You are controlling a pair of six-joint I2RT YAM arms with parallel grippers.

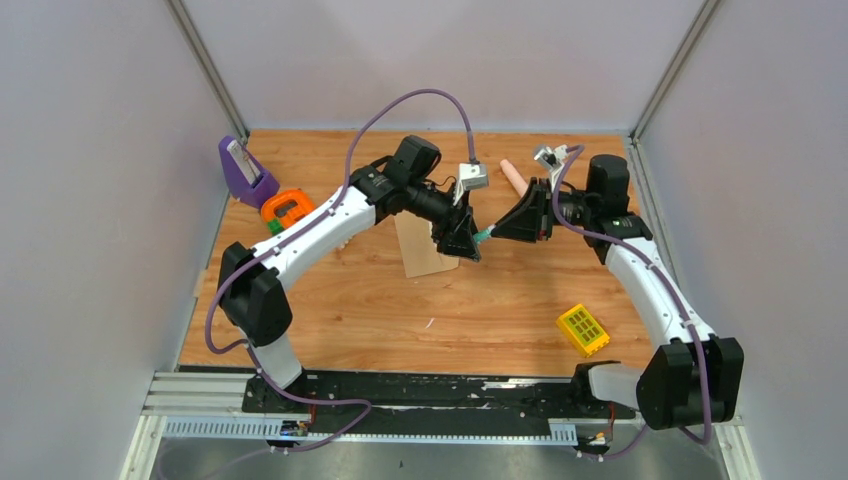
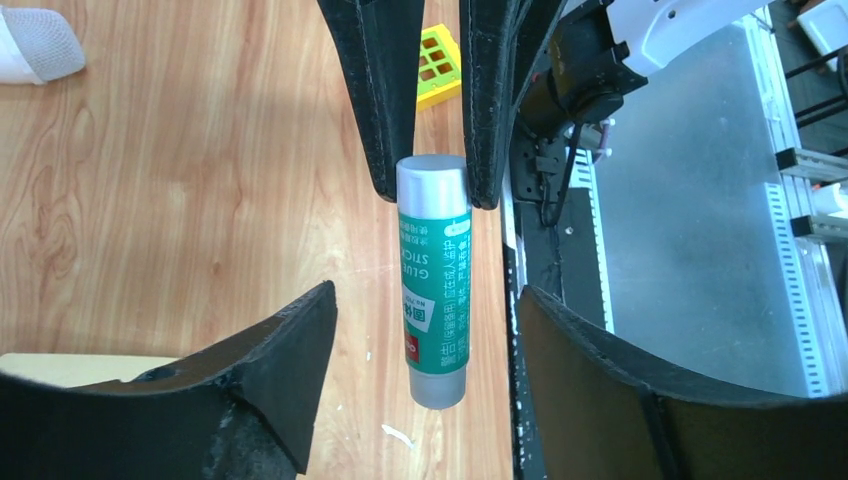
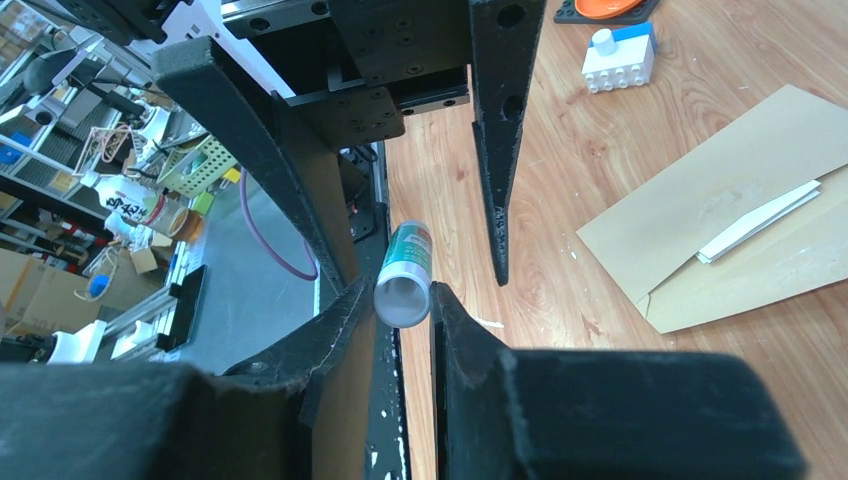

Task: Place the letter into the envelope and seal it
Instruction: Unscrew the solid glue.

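Observation:
A green glue stick hangs in the air between my two grippers. My right gripper is shut on its grey cap end. My left gripper is open, and the stick's other end lies between its fingers without touching them. The tan envelope lies flat on the table with the pale letter showing at its opening. In the top view the envelope is partly hidden under my left gripper. My right gripper faces it.
A purple holder and an orange tape dispenser stand at the back left. A yellow block lies front right, and a pink item at the back. A white-and-blue brick is near the envelope. Grey walls enclose the table.

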